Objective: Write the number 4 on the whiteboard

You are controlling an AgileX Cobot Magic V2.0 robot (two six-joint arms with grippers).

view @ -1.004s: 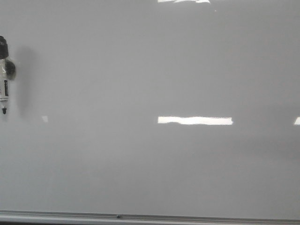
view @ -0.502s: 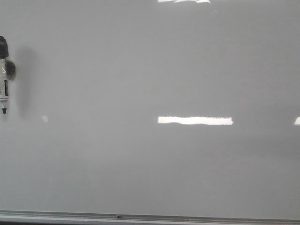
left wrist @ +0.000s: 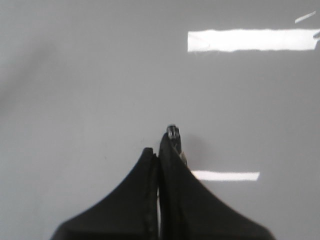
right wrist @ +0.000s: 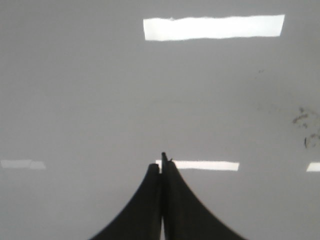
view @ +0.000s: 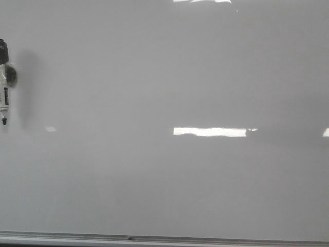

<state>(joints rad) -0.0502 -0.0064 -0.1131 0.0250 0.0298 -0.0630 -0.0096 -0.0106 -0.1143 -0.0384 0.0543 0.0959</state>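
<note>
Whiteboard (view: 169,77) fills the front view: glossy pale grey, smooth, with bright rectangular light reflections (view: 209,131) across it and a thin silver metal frame strip (view: 164,238) along the bottom edge. No number 4 visible anywhere on it in the front view; surface there reads as unmarked. Marker (view: 4,98) at the far left edge of the front view: white cylindrical barrel with dark print, black tip pointing down, black fitting above it, soft grey shadow on the board just beside it. Left gripper (left wrist: 159,155): two matte black tapered fingers pressed together, clamped on the marker (left wrist: 174,134), whose small dark tip pokes out past the fingertips; cannot tell if the tip touches the board. Right gripper (right wrist: 161,167): same black tapered fingers, jaws closed flat against each other with only a hairline seam, nothing between them. In the right wrist view, a few faint dark smudges (right wrist: 306,127) sit on the board well off to the side, too small and broken to read as a digit.
</note>
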